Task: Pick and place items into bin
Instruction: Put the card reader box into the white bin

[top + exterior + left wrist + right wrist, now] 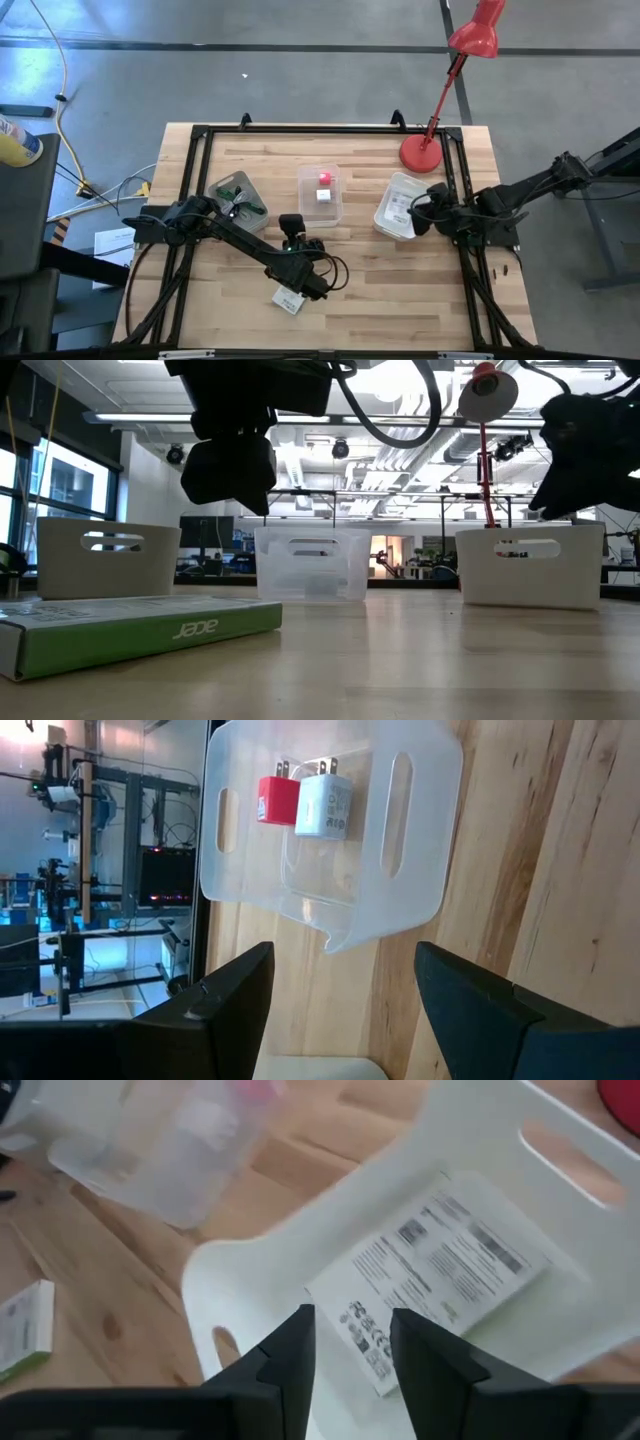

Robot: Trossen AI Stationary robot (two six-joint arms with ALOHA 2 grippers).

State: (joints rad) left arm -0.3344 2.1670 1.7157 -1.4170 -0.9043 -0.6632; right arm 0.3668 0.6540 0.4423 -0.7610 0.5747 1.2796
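Observation:
A clear bin (320, 192) at the table's middle holds a pink cube (277, 800) and a white cube (322, 805), both lying on its floor. My left gripper (342, 960) is open and empty, hovering on the bin's near side (291, 225) and pointing at it. A white bin (398, 207) to the right holds a flat white printed packet (440, 1270). My right gripper (352, 1320) hangs over that bin's right side (420, 205), its fingers a little apart above the packet, nothing between them. A grey bin (237, 197) on the left holds green and dark items.
A white-and-green box (288, 299) lies flat near the table's near edge, beside the left arm's wrist; it fills the low view's left foreground (130, 630). A red desk lamp's base (422, 152) stands just beyond the white bin. A black frame borders the table.

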